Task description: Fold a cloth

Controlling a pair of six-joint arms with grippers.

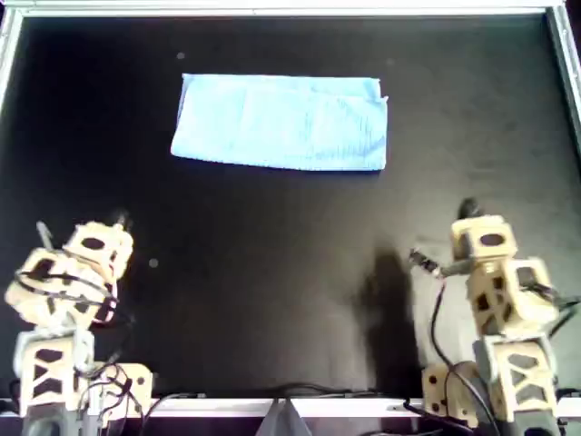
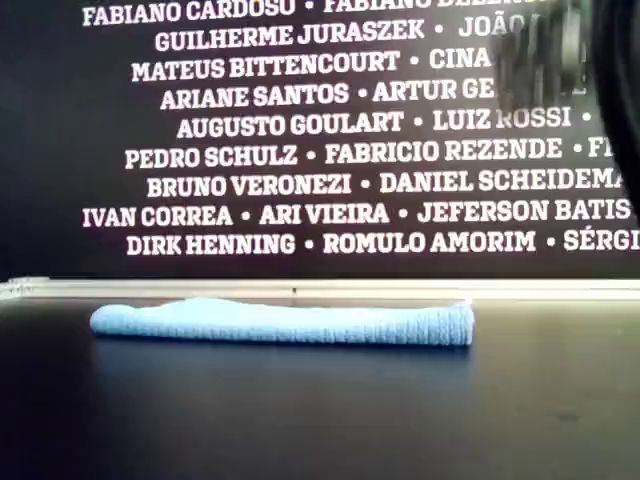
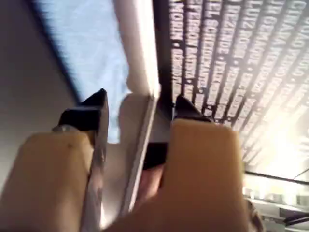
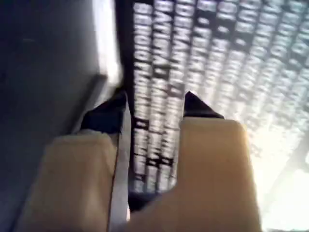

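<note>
The light blue cloth (image 1: 281,123) lies flat as a wide folded rectangle on the black table, at the far middle of the overhead view. In the exterior view the cloth (image 2: 280,322) is a low, layered strip. My left gripper (image 3: 142,101) is open with nothing between its fingers, and the cloth (image 3: 87,43) shows blurred well beyond it. My right gripper (image 4: 155,101) is also open and empty, with no cloth in its view. One arm (image 1: 77,272) sits at the overhead view's lower left and another arm (image 1: 499,282) at its lower right, both far from the cloth.
A pale metal rail (image 1: 290,9) frames the black table (image 1: 272,272). Behind the far rail (image 2: 320,289) stands a dark wall with white printed names (image 2: 330,150). Cables (image 1: 436,336) hang by the arm at the overhead view's lower right.
</note>
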